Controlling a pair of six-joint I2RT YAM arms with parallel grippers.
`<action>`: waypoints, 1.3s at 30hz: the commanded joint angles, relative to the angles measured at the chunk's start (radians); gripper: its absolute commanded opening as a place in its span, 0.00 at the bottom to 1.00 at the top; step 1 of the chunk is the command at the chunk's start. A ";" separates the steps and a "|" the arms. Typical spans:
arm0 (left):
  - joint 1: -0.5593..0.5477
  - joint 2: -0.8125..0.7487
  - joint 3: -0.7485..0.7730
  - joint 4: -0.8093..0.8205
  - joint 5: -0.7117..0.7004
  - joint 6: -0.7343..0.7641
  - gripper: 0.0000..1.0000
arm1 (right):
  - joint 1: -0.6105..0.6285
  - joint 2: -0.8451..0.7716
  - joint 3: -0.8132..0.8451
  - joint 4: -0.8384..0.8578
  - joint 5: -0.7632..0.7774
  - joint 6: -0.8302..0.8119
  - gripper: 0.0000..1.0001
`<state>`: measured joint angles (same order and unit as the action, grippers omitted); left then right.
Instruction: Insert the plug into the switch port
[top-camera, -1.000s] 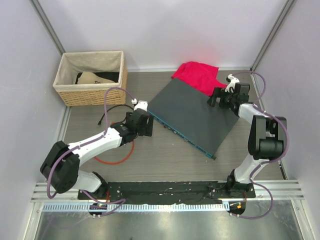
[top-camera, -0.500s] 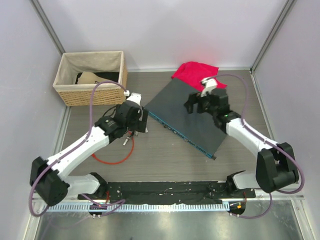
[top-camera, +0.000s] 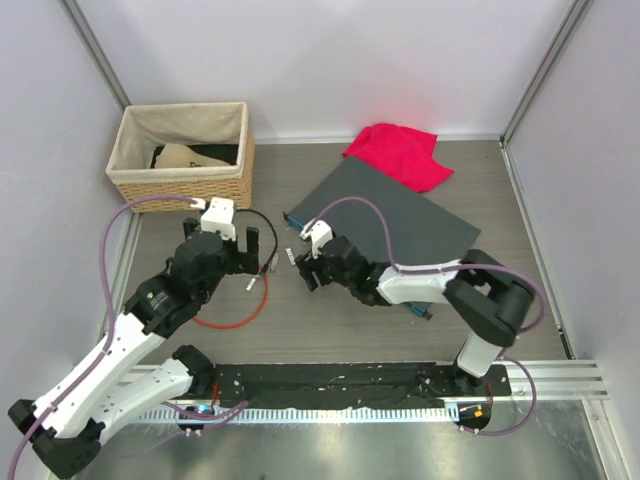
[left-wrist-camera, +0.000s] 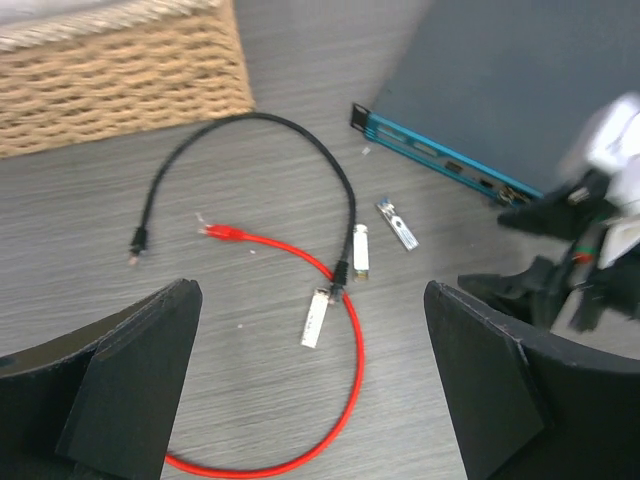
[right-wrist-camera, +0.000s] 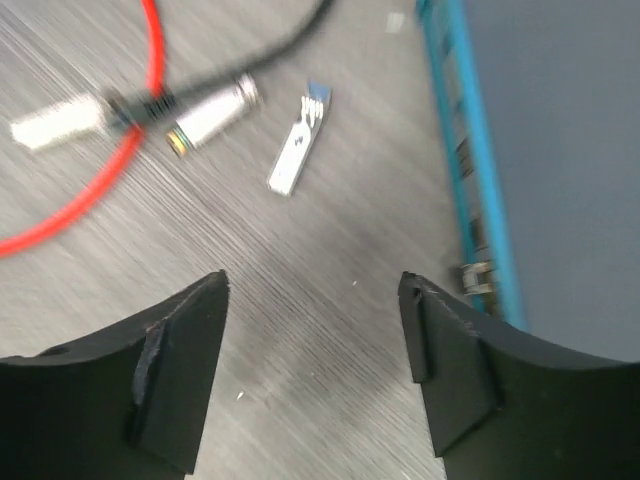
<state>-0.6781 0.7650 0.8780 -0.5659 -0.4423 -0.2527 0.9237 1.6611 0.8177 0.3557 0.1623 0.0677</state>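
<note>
The switch is a flat dark-grey box (top-camera: 395, 222) with a teal front face (top-camera: 345, 262) carrying a row of small ports (left-wrist-camera: 452, 167); the face also shows in the right wrist view (right-wrist-camera: 462, 140). Three small silver plugs (left-wrist-camera: 361, 250), (left-wrist-camera: 314, 320), (left-wrist-camera: 397, 222) lie loose on the table in front of it, among a black cable (left-wrist-camera: 250, 120) and a red cable (left-wrist-camera: 350, 380). My left gripper (top-camera: 254, 250) (left-wrist-camera: 312, 320) is open and empty above the plugs. My right gripper (top-camera: 303, 270) (right-wrist-camera: 312, 300) is open and empty, low over the table beside the teal face.
A woven basket (top-camera: 182, 158) stands at the back left, close to the black cable. A red cloth (top-camera: 400, 152) lies behind the switch. The red cable forms a loop (top-camera: 228, 318) toward the near left. Walls close in the table on the sides.
My left arm has pulled back from the switch's left corner and risen. My right arm has swung from the switch's far right corner across it to the front of the teal face.
</note>
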 joint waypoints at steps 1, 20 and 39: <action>0.011 -0.082 -0.019 0.070 -0.104 0.030 1.00 | 0.018 0.109 0.055 0.175 0.108 0.026 0.70; 0.143 -0.107 -0.033 0.081 0.010 -0.025 1.00 | 0.043 0.345 0.175 0.229 0.065 0.050 0.58; 0.161 -0.032 -0.060 0.147 0.414 0.098 1.00 | 0.043 -0.050 -0.031 -0.033 -0.219 -0.138 0.01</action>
<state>-0.5213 0.7136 0.8185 -0.4843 -0.2173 -0.2264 0.9604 1.7950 0.7975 0.4702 0.0818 0.0154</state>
